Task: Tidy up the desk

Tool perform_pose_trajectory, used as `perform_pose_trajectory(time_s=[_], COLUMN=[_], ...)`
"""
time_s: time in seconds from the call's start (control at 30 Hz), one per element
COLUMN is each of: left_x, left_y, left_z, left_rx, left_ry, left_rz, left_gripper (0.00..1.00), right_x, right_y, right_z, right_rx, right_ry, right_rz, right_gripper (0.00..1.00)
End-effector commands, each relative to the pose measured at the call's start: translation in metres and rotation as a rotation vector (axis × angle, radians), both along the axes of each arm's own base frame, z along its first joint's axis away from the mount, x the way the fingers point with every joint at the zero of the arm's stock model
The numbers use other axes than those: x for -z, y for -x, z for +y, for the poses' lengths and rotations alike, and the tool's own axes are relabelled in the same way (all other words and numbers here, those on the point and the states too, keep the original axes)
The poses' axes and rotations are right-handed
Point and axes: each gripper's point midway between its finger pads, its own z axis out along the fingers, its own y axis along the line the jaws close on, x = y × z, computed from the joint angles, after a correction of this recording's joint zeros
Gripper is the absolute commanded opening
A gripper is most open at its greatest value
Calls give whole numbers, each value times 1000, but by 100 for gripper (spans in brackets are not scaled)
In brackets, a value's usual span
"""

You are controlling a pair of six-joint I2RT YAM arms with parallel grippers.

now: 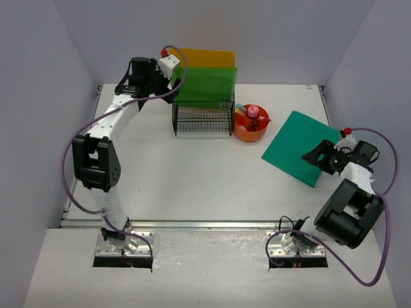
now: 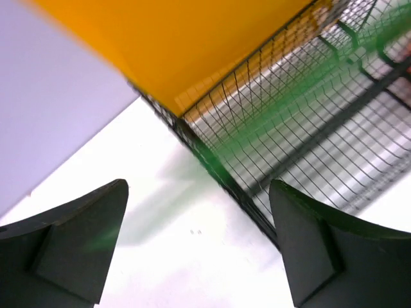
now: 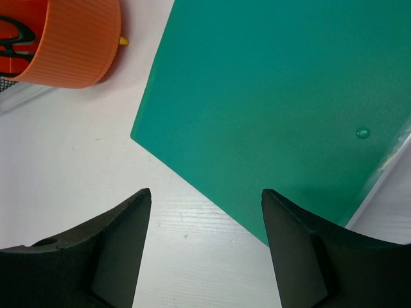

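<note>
The white desk carries a black wire rack at the back, with a green folder and an orange folder standing in it. My left gripper hovers by the rack's left end. In the left wrist view it is open and empty over the desk, beside the rack's corner and orange folder. A teal folder lies flat at the right. My right gripper stands open at the near corner of the teal folder, holding nothing.
A round orange tray with small items stands right of the rack; its ribbed wall shows in the right wrist view. A silver rail runs along the near edge. Grey walls enclose the left, back and right.
</note>
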Motion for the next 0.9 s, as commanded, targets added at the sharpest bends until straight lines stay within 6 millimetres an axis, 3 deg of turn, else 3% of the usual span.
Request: perform_pose_trajectory(time_s=[0.0, 0.07, 0.1, 0.2, 0.37, 0.53, 0.63, 0.73, 0.87], left_x=[-138, -157, -176, -189, -130, -44, -14, -1, 0], left_y=[41, 55, 68, 90, 111, 123, 129, 135, 125], left_z=[13, 18, 21, 29, 33, 36, 35, 26, 14], left_rx=[-25, -38, -47, -80, -132, -250, -314, -331, -322], left_ry=[180, 214, 238, 260, 273, 344, 428, 562, 664], left_rz=[-296, -346, -378, -388, -175, 34, 92, 97, 62], left_gripper=[92, 95, 98, 100, 94, 76, 64, 61, 58], right_x=[-8, -6, -5, 4, 16, 14, 13, 14, 18], right_y=[1, 3, 4, 9, 15, 11, 12, 12, 11], right_z=[-7, -10, -12, -22, -30, -24, -26, -27, -25], right_rx=[51, 81, 94, 150, 179, 155, 157, 160, 165], right_ry=[12, 14, 21, 46, 10, -20, -10, -2, -32], right_rz=[7, 25, 32, 80, 138, 110, 113, 114, 120], right_gripper=[71, 72, 73, 76, 75, 75, 74, 75, 74])
